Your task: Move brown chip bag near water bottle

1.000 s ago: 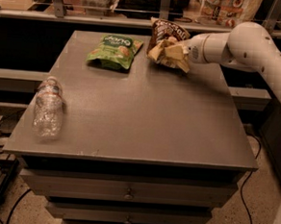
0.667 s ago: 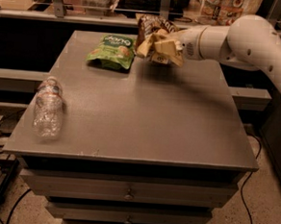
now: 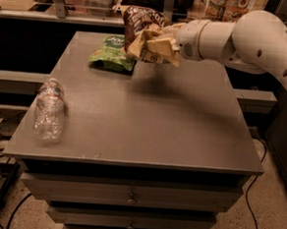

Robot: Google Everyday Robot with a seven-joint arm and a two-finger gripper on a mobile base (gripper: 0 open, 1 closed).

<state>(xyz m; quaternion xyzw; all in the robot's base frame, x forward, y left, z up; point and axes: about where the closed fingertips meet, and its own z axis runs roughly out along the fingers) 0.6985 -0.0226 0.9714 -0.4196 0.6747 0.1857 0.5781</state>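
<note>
My gripper is shut on the brown chip bag and holds it in the air above the back middle of the grey table, just right of the green snack bag. The bag's dark brown top points up and left and its pale yellow part is crumpled in the fingers. The water bottle lies on its side near the table's front left edge, far from the bag.
A green snack bag lies at the back left of the table, under and left of the held bag. My white arm reaches in from the right. Drawers sit below the tabletop. Cables lie on the floor on both sides.
My gripper has lifted the brown chip bag off the table's back right area and carried it left, over toward the green snack bag. The bottle has not moved.
</note>
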